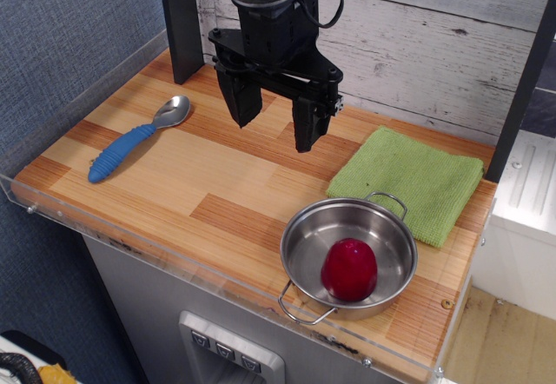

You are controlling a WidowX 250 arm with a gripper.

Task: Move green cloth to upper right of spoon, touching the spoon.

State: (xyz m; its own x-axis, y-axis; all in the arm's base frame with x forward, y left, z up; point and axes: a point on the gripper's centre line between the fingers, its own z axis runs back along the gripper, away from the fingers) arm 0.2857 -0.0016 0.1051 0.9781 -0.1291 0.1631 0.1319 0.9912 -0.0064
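Observation:
The green cloth [408,180] lies flat at the right end of the wooden table, behind the steel pot. The spoon [139,136] lies at the left end, its silver bowl pointing to the back right and its ribbed blue handle to the front left. My gripper [274,125] hangs over the middle back of the table, between spoon and cloth, above the surface. Its two black fingers are spread apart and hold nothing.
A steel pot [304,236] with two handles stands at the front right, touching the cloth's front edge, with a red fruit-like object [349,269] inside. A clear acrylic rim [174,258] runs along the table's front and left edges. A black post [182,23] stands at the back left.

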